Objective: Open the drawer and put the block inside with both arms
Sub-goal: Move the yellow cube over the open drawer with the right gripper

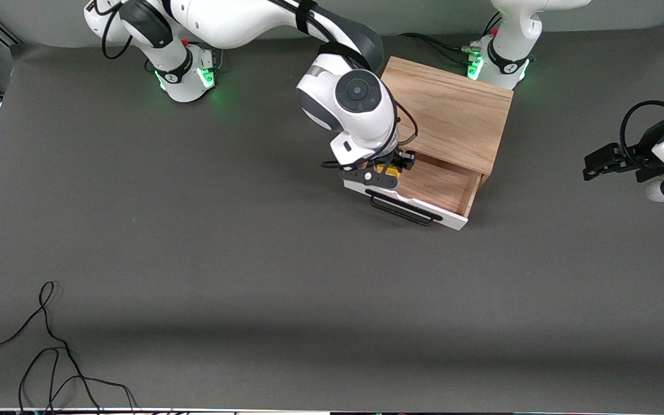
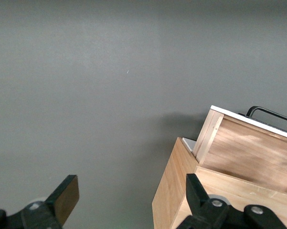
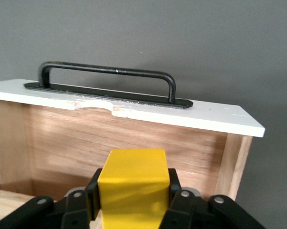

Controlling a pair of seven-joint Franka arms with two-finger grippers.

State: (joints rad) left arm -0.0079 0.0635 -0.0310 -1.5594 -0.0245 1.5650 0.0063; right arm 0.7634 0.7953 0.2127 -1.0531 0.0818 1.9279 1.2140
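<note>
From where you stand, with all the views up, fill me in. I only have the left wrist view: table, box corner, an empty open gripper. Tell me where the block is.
Observer: The block is clamped in the right gripper, over the open drawer.
Operator: Confirm the drawer is out far enough.
Observer: In the front view its tray stands well clear of the box, wood floor showing.
Operator: Check the drawer front for me.
Observer: The white panel is chipped along its edge below the black handle.
</note>
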